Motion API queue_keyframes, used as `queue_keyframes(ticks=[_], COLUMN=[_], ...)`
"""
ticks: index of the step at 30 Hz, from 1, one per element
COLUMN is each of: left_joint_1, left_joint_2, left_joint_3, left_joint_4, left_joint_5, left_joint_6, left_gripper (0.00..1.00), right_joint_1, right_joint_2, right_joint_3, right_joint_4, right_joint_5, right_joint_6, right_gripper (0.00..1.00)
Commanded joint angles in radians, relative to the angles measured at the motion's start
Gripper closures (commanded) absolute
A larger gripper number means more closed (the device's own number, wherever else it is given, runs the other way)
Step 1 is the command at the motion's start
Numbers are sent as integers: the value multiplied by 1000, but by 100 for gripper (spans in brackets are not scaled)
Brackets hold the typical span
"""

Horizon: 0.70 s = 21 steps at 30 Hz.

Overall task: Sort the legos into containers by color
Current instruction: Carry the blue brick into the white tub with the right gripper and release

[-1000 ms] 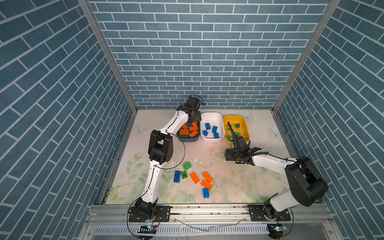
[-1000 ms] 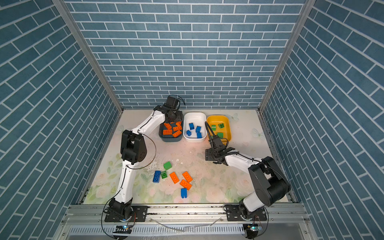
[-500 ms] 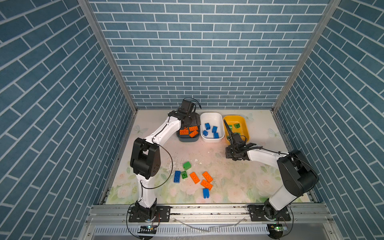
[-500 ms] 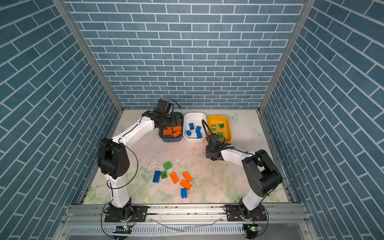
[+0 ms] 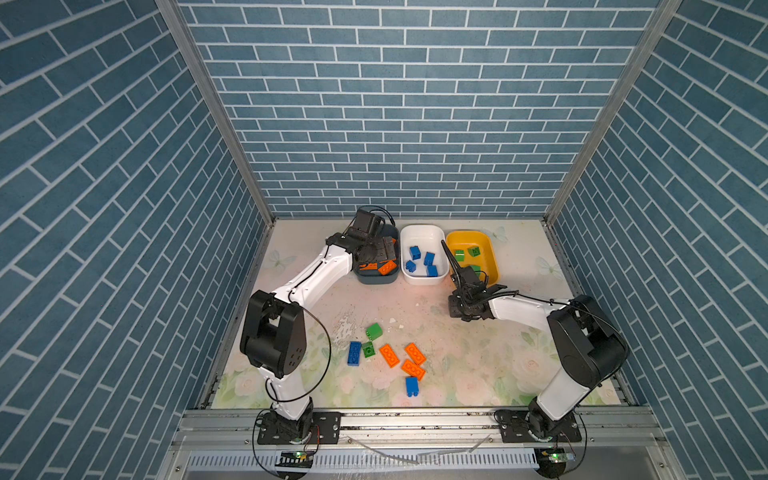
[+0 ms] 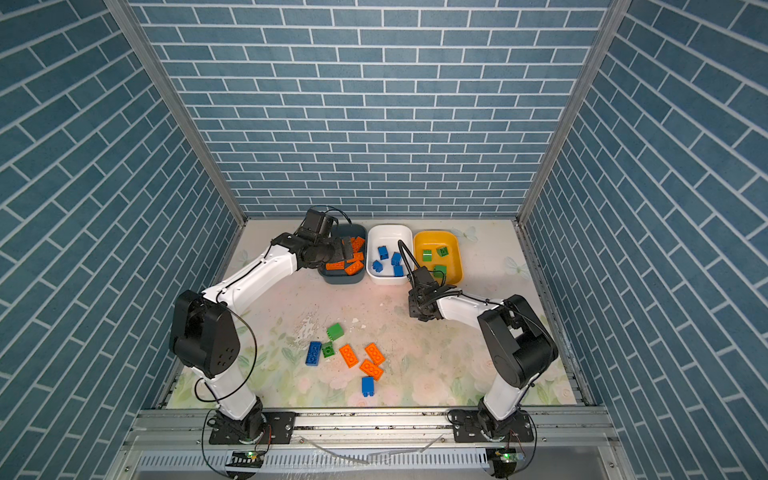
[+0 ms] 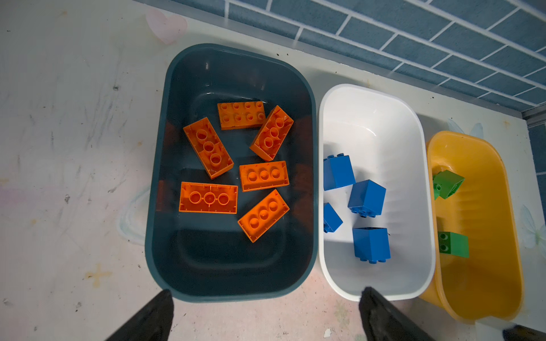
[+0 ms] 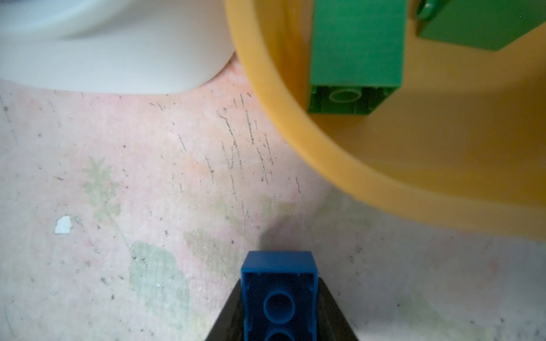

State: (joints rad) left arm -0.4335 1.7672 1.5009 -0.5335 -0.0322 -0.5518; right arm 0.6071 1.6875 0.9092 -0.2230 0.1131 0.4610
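Teal tub (image 7: 221, 259): oranges (image 7: 208, 197); white tub (image 7: 384, 141): blues (image 7: 366, 197); yellow tub (image 7: 487, 265): greens (image 7: 447, 184). L gripper (image 7: 266, 292) spread; R gripper (image 8: 279, 313) pinches blue (image 8: 279, 274).

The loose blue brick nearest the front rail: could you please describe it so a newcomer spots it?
On the floral mat, a cluster of loose bricks lies before the three tubs. The blue brick sits at its near edge, beside an orange brick. Unlike the longer blue brick further left, it lies closest to the front rail.

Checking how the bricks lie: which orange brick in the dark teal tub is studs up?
The orange brick nearest the dark teal tub's end by the tiled wall: it alone shows its studs; the other five show hollow undersides.
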Motion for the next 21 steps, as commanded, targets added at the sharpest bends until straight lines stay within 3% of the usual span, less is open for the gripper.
queue_keyframes(ticks=[1, 12, 16, 21], left_joint_1=[-16, -19, -21, -23], left_joint_2=[-50, -129, -127, -130], left_joint_3=[-41, -148, -142, -156], left_joint_4=[-18, 99, 62, 38], left_joint_5=[-41, -9, -13, -8], left_joint_6=[-3, 13, 26, 18], left_gripper=[1, 1, 1, 1], right_joint_1=[8, 9, 7, -4], right_joint_2=[-40, -162, -134, -17], right_joint_3=[4, -20, 36, 211], right_joint_4=[40, 262, 296, 192], right_joint_5=[-39, -157, -157, -128], right_joint_6=[-42, -71, -77, -125], right_gripper=[73, 76, 76, 76])
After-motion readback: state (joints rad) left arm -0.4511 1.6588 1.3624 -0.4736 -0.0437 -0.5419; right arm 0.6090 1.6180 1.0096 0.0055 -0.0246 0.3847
